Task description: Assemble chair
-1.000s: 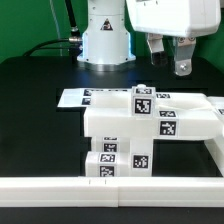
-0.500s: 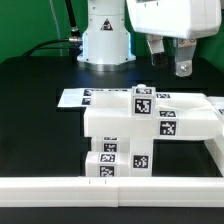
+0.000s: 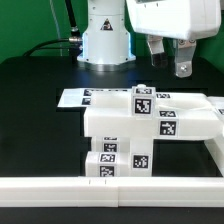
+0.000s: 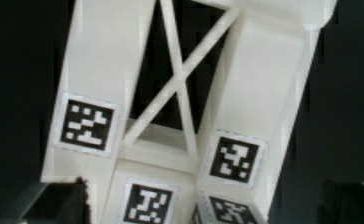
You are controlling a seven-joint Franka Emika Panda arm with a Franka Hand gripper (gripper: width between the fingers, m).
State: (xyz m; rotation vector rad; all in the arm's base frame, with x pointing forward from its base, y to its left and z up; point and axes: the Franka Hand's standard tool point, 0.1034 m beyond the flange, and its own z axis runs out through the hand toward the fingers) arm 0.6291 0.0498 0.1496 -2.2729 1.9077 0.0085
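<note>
Hovering above the worktop (image 3: 30, 85) w/ nothing in hand, the gripper (image 3: 166, 62) hangs clear of the chair (image 3: 135, 130), up and toward the exterior view's right of it. Jaws spread wide, empty; two dark fingertips (image 3: 182, 68) show below the white housing, not touching any part.

Chair sits mid-worktop, just behind the long plain white rail (image 3: 110, 186) that runs across the front. Progress, as a judgement: well along. Several chunky white tagged blocks already stand joined into one blocky piece, w/ a flat slab on top and stacked cubes under it at the front. A frame piece w/ crossed diagonal struts (image 4: 179, 70) fills the wrist view, tags on its lower part. Can't say whether any loose part is left to fit; none seen lying apart on the worktop. Marker board (image 3: 85, 97) lies flat behind the chair, toward the exterior view's left.

Hidden/unclear: arm mostly cut off at the top of the exterior view; the chair's far side and right end partly out of sight; joints betw. blocks too small to judge as seated or not. Wrist view is blurry, edges dark, finger tips only just showing at the corners.
</note>
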